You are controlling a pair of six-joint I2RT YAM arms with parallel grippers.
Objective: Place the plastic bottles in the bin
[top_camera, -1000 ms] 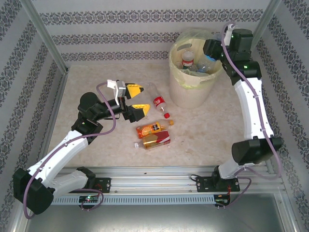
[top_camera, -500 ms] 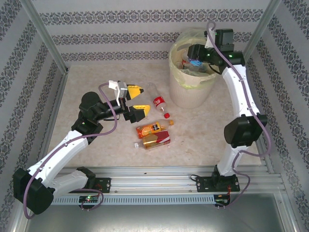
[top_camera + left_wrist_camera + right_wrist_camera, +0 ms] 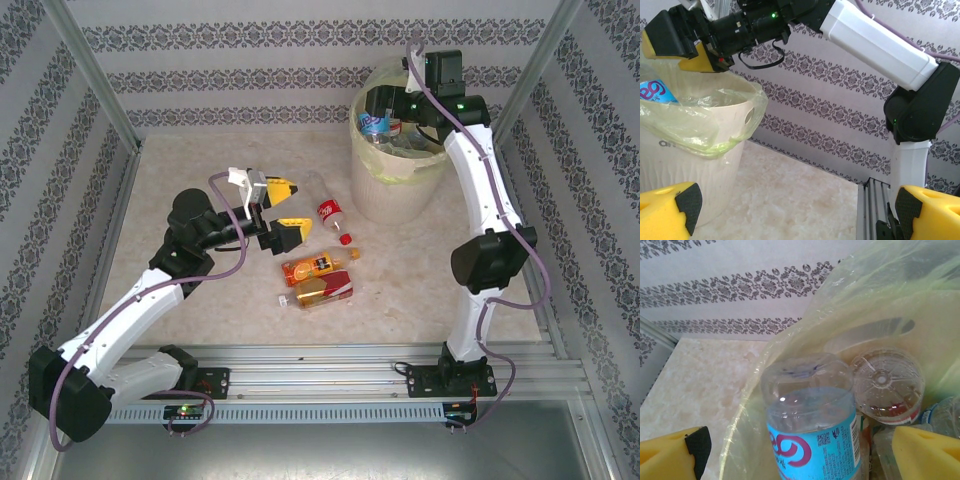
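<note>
Right gripper (image 3: pixel 800 451) hangs over the bin (image 3: pixel 400 195) at the table's 1 o'clock, fingers spread wide, clear of the blue-labelled bottle (image 3: pixel 810 410) between them. Left gripper (image 3: pixel 283 208) gapes wide, empty; three bottles (image 3: pixel 318 268) lie between its 3 and 5 o'clock.

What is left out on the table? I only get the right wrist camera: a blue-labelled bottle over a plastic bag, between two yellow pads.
Observer: In the top view, three lie on the table near the bin: a clear bottle with a red label, an orange bottle and a red-and-amber bottle.
Operator: Is the other arm carrying one?
Observer: No. The left gripper is open and empty, beside the clear bottle.
Operator: Which one lies closest to the bin?
Observer: The clear bottle; the other two lie nearer the arms' bases.
</note>
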